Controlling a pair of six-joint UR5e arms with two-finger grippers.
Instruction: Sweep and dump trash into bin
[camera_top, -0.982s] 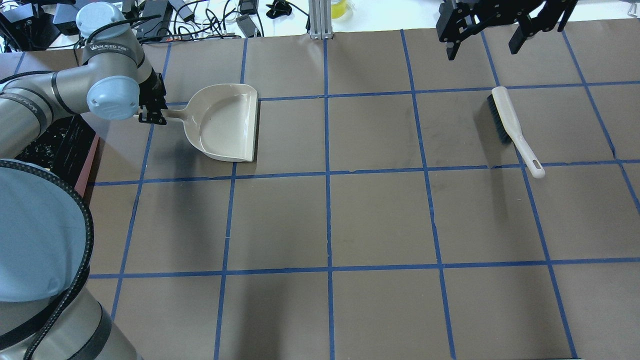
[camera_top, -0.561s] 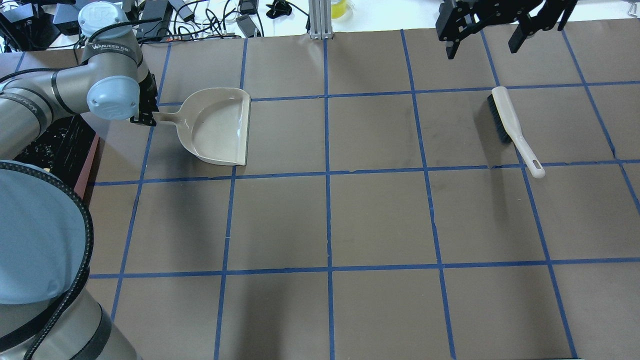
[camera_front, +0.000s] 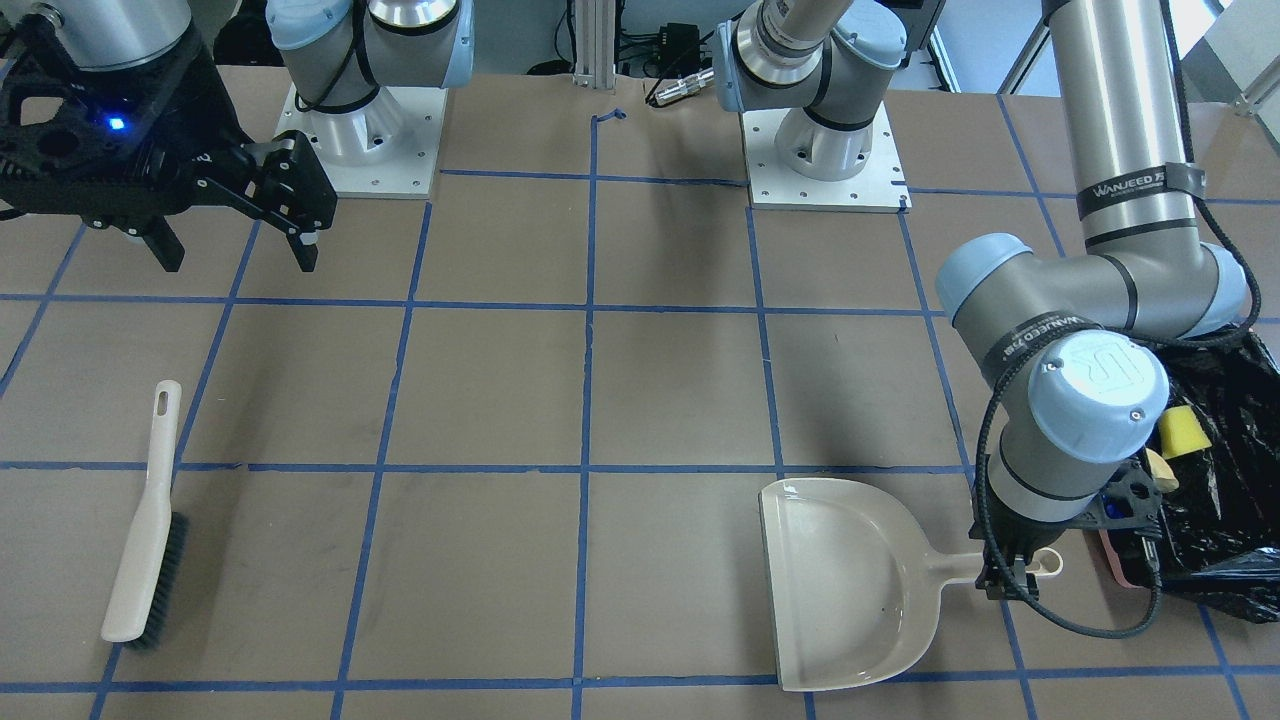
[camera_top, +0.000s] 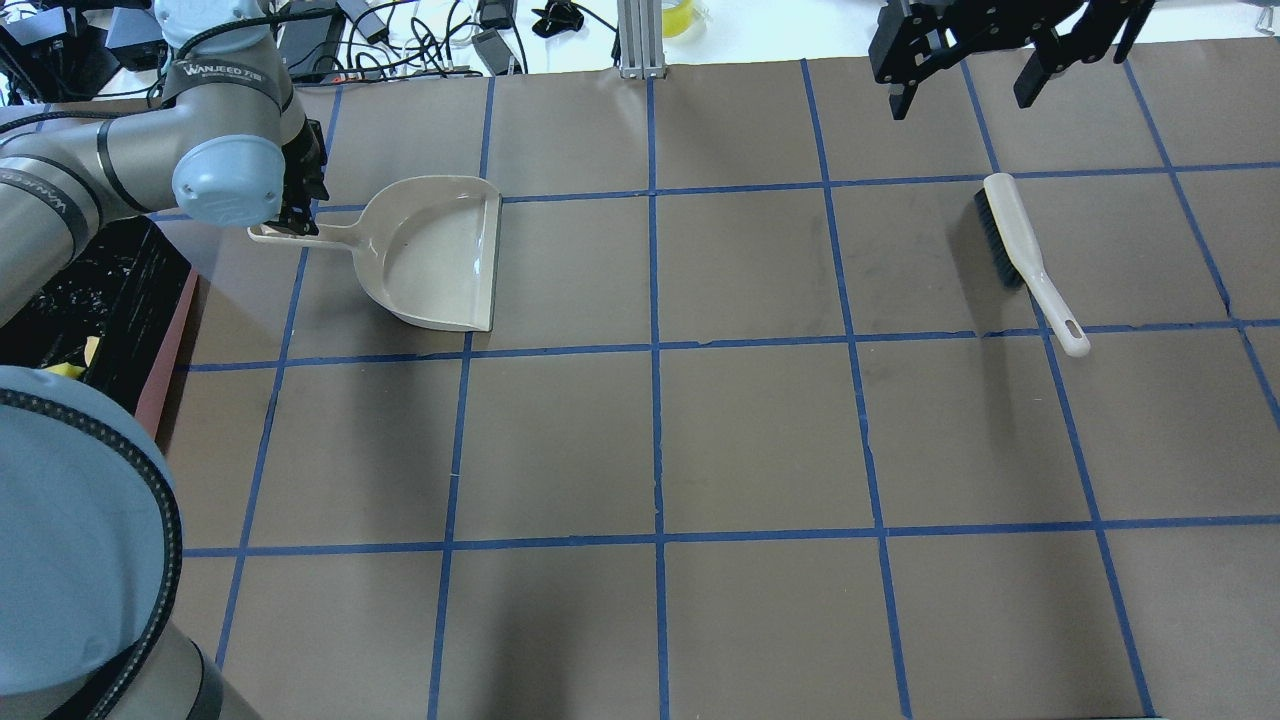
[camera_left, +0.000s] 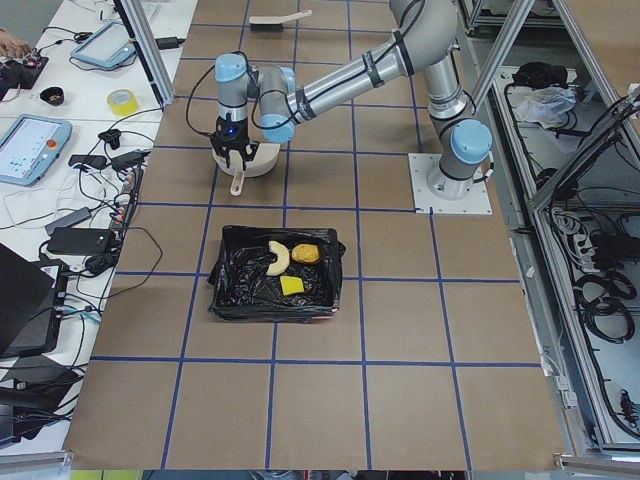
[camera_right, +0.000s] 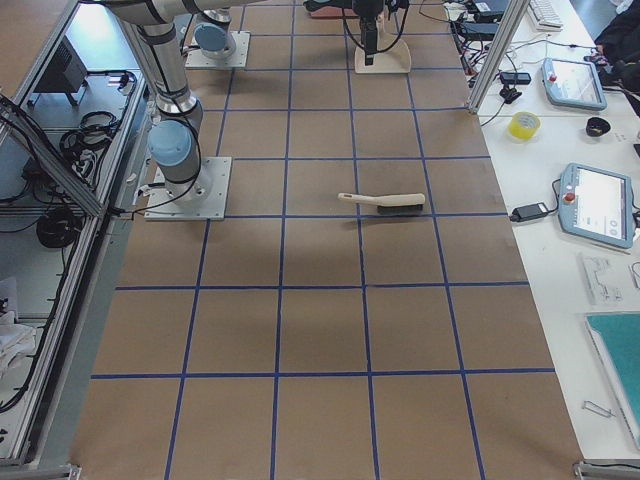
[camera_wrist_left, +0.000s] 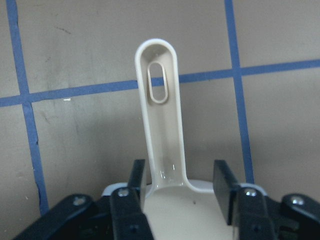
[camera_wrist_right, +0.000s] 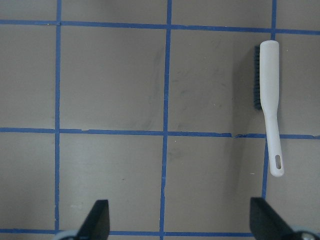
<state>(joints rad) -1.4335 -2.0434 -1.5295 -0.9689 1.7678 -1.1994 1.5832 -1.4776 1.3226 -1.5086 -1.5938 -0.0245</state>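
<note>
The dustpan (camera_top: 440, 255) handle is released and below the left end effector (camera_wrist_left: 180, 175), jaws apart. Well away from the dustpan, the right end effector (camera_top: 965, 100) is held spread.

**Brown table (camera_top: 760, 440), blue grid**

Matte brown across the table, ruled into squares by blue tape. Beige on the dustpan (camera_top: 430, 255); cream handle and dark bristles on the brush (camera_top: 1010, 225). Crinkled glossy black bag lining the pink bin (camera_left: 275, 311); inside, a golden-brown lump (camera_left: 304, 254), a yellow wedge (camera_left: 291, 285), a tan pastry (camera_left: 278, 257).
</note>
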